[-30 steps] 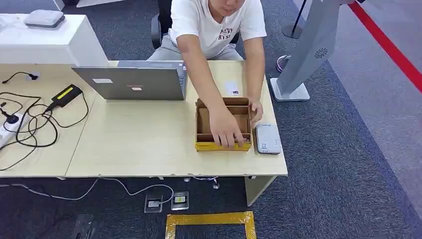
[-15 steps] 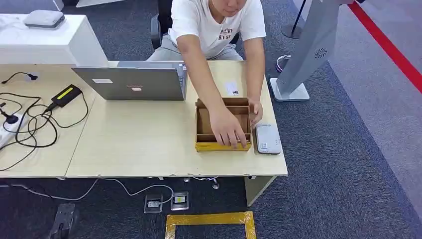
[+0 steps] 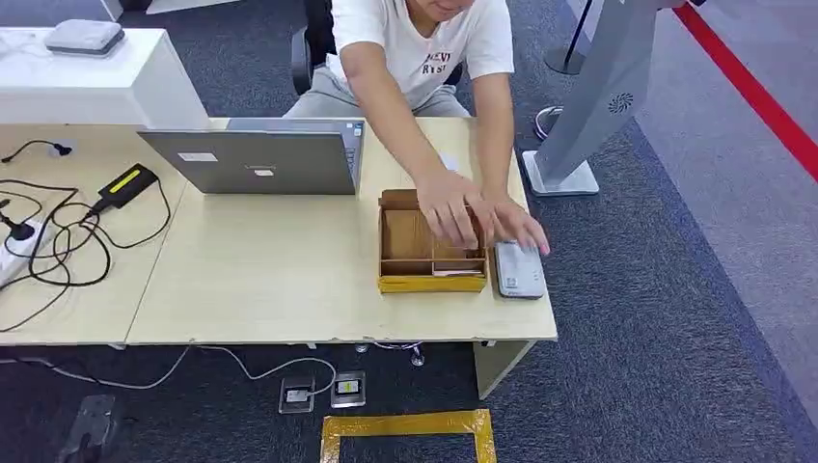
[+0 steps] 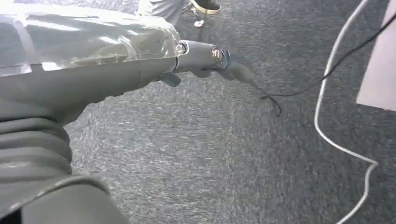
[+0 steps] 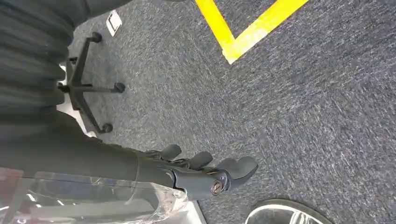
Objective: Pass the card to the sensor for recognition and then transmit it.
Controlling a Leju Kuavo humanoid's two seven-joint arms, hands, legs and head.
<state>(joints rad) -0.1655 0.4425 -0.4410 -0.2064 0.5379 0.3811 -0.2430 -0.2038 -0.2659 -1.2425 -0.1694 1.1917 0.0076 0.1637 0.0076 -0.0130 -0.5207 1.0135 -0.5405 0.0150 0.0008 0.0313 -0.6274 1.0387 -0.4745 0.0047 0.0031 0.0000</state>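
Observation:
A brown cardboard box (image 3: 405,243) with a yellow front edge stands on the table's right part. A pale card (image 3: 457,271) lies in its front compartment. Right beside the box lies the grey sensor (image 3: 519,270). A person in a white shirt leans over the table, with one hand (image 3: 448,206) above the box and the other (image 3: 517,228) above the sensor's far end. My left hand (image 4: 210,58) hangs over the carpet, its fingers stretched out and holding nothing; in the head view it is the dark shape (image 3: 90,426) below the table. My right hand (image 5: 205,173) also hangs over the carpet and holds nothing.
A laptop (image 3: 256,160) stands at the table's far side, with cables (image 3: 58,241) and a black adapter (image 3: 128,181) to its left. A grey stand (image 3: 603,96) rises right of the table. Yellow tape (image 3: 408,426) marks the floor. A chair base (image 5: 88,84) is near my right hand.
The person's hand lifted off the box's front edge and moved back, leaving the pale card in the front compartment. Their other hand moved over the sensor. My left hand swung left.

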